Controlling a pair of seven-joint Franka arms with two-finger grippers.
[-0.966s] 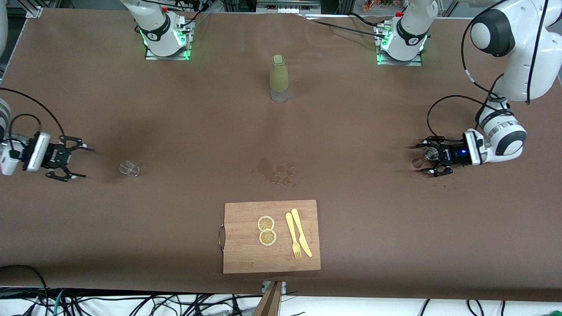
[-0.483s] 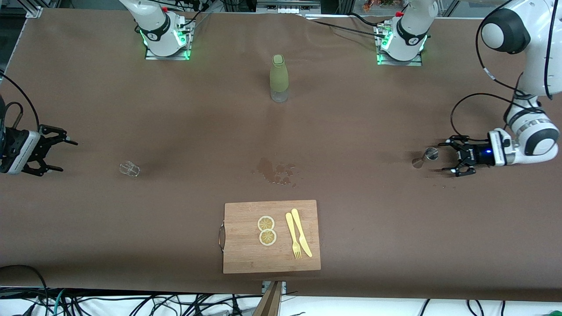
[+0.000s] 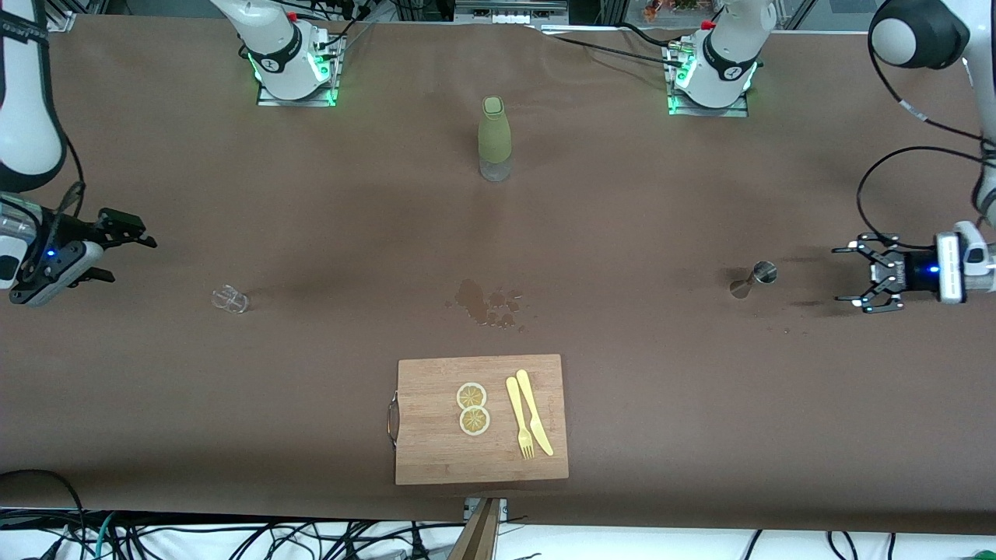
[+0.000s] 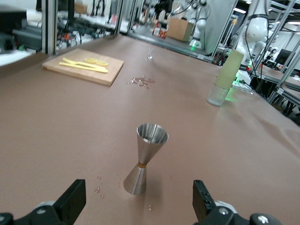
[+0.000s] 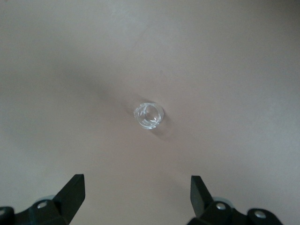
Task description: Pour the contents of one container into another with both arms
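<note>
1. At the left arm's end of the bench (image 3: 638,233), the left end effector (image 3: 856,274) hangs low, fingers spread and empty; the steel jigger (image 3: 753,278) stands upright just ahead of it, apart.
2. The right end effector (image 3: 124,249), likewise spread and empty, is partly cut off; the glass cup (image 3: 229,299) sits near it, faint against the bench.
</note>
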